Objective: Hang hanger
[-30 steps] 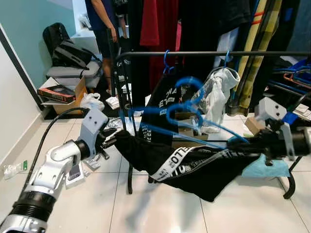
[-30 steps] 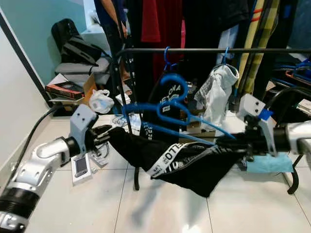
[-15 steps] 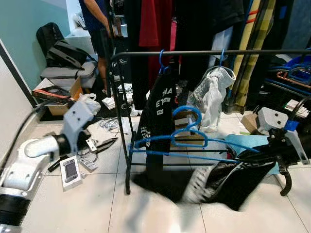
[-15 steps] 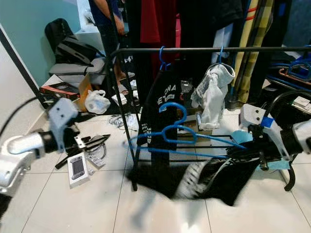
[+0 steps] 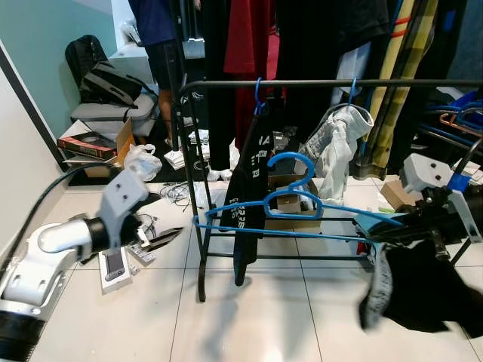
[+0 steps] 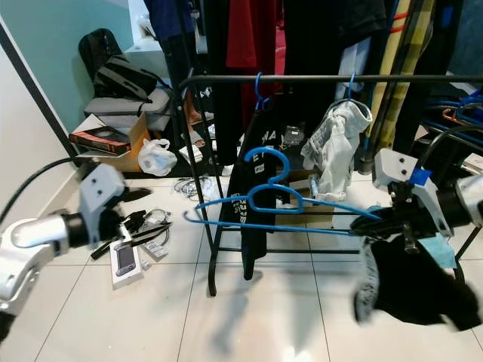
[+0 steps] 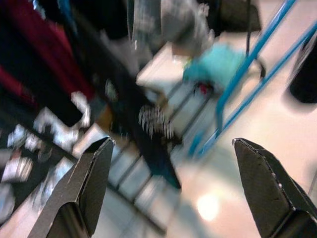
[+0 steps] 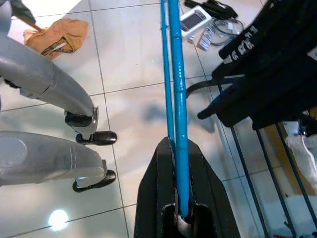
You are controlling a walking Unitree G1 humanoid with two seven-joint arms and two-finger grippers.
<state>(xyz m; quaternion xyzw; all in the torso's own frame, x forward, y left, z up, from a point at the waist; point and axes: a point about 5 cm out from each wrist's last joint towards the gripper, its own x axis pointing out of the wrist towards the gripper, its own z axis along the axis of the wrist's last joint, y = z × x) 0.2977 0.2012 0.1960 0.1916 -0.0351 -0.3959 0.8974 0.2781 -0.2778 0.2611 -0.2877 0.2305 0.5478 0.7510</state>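
Right gripper (image 8: 181, 218) fingers clenched on one end of blue hanger (image 5: 294, 207), held level, hook up, in front of rack, below rail (image 5: 332, 83).
Black garment (image 5: 423, 290) hangs off hanger's gripped end, blurred, sagging toward floor; risk: slips off completely, or its weight twists hanger in pinch.
Left gripper (image 7: 173, 188) fingers spread wide, holding nothing, off to left by floor clutter.
Hook sits well under rail: lift short or skewed, hook misses, or snags black shirt (image 5: 249, 188) already hanging there.
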